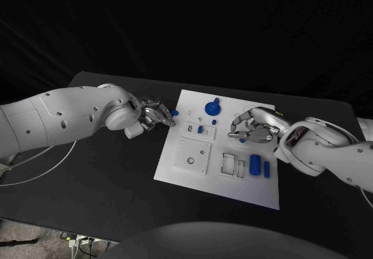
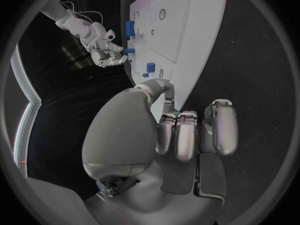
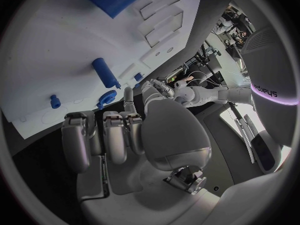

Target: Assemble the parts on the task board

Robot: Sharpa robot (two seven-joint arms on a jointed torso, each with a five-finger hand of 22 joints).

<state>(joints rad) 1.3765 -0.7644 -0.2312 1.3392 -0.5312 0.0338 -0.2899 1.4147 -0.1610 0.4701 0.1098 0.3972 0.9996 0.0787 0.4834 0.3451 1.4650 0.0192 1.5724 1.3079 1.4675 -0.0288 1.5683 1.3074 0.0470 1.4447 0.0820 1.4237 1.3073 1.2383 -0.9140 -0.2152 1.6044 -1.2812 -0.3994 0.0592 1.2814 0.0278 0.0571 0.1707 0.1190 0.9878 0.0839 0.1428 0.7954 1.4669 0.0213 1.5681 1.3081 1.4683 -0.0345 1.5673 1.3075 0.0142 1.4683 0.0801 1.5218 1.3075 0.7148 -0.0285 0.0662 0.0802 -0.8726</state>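
The black table carries the white task board at its middle, the board running from near the far edge toward the robot.

The left robot hand sits at the board's left edge near its far corner. Its fingers are curled inward, and a small blue part shows just at its fingertips, at the board's edge; whether the hand actually pinches that part cannot be told. In the left wrist view the fingers lie folded together against the palm, beside the board's rim.

The right robot hand hovers over the board's right half, fingers curled down toward the surface. A small blue piece shows just beneath it, but a grasp cannot be confirmed.

On the board, a round blue part with a small tab stands near the far edge. Two long blue parts lie side by side toward the right, next to pale rectangular recesses. A square white block with a small hole sits on the left half. Two little blue pieces rest in the middle.
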